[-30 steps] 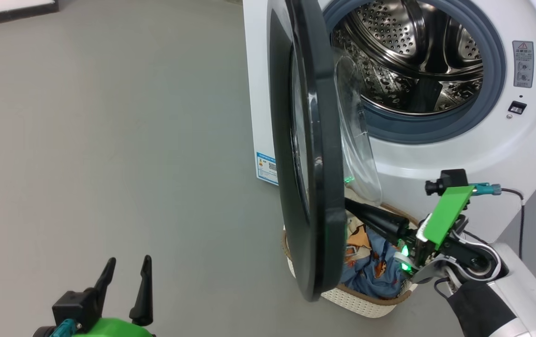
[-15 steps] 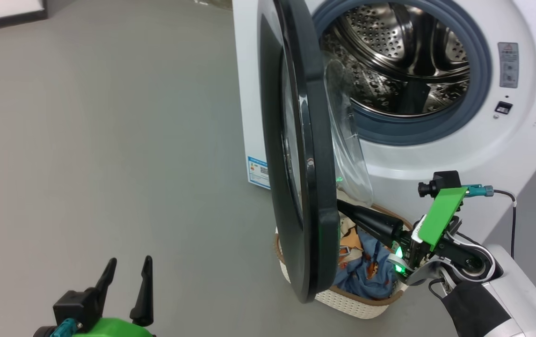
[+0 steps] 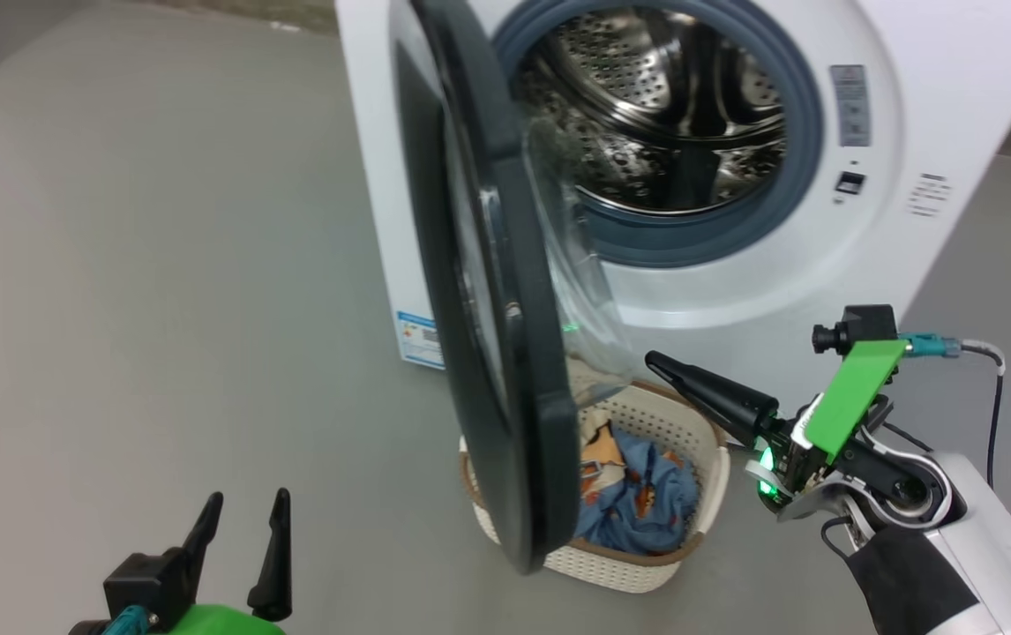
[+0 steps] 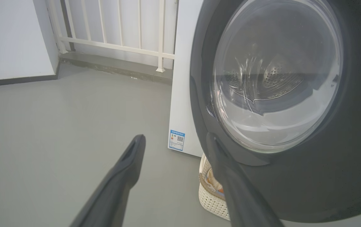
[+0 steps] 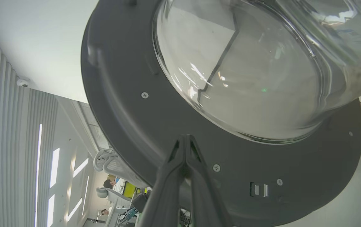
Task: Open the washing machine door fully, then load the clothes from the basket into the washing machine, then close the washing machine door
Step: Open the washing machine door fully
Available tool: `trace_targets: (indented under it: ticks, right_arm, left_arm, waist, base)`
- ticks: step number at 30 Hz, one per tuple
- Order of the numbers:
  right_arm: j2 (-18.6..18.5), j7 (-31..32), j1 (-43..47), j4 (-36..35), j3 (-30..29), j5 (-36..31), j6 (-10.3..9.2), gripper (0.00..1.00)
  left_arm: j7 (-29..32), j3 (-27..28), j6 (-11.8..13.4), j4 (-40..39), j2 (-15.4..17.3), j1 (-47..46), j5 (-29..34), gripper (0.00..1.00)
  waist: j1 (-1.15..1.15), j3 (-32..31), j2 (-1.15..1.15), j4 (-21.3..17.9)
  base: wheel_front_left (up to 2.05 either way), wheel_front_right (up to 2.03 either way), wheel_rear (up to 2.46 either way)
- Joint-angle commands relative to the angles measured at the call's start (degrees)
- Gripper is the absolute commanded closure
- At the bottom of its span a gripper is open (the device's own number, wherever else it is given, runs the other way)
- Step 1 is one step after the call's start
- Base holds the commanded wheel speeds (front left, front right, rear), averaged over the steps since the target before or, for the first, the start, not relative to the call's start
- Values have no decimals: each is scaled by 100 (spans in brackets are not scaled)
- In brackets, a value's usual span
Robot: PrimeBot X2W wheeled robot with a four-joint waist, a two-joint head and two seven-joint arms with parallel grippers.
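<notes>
Two hands: left hand (image 3: 247, 499) spread open, empty; right hand (image 3: 654, 359) clenched shut, holding nothing, tip near washing machine door (image 3: 550, 441), inner side, by basket (image 3: 717, 459) w/ clothes (image 3: 638, 498).

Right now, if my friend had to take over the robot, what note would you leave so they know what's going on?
The left pincer is open and empty, off to the door's left.
The right pincer is shut, holds nothing and aims at the inner side of the washing machine door.
Things: the door is swung out, about edge-on in the head view, and hides part of the basket. The clothes lie in the basket, in front of the washing machine. Its drum looks empty.
Done: door opened partway.
Left: probably push the door wider, load the clothes, close the door.
</notes>
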Motion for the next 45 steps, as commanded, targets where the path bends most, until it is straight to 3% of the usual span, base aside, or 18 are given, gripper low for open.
trace_targets:
  ticks: [1,2,14,23,36,45]
  right_arm:
    - [-11,-50,70,-212,21,-63,11,26]
    - [-12,-79,98,-274,12,-96,11,0]
    - [-80,-1107,608,-1391,76,-1057,11,0]
    - [-454,-2472,1071,-1730,368,-2215,11,0]
    - [-960,-4801,1512,-1486,727,-4004,11,0]
    - [-764,-5192,1855,-1219,137,-5590,11,0]
  left_arm:
    - [-66,161,33,-164,95,-157,-60,0]
    - [-70,159,38,-171,94,-161,-63,0]
    - [-133,243,119,-220,86,-140,-143,0]
    - [-168,312,180,-289,54,-91,-161,0]
    - [-178,376,233,-466,9,23,-106,0]
    - [-179,373,224,-567,-30,78,-71,0]
  waist:
    - [0,-34,0,-244]
    - [0,-37,0,-315]
    - [0,1,0,-1139]
    - [0,11,0,-1627]
    - [0,0,0,-1828]
    - [0,-24,0,-1807]
  base:
    - [0,0,0]
    - [0,0,0]
    - [0,0,0]
    - [0,0,0]
    - [0,0,0]
    - [0,0,0]
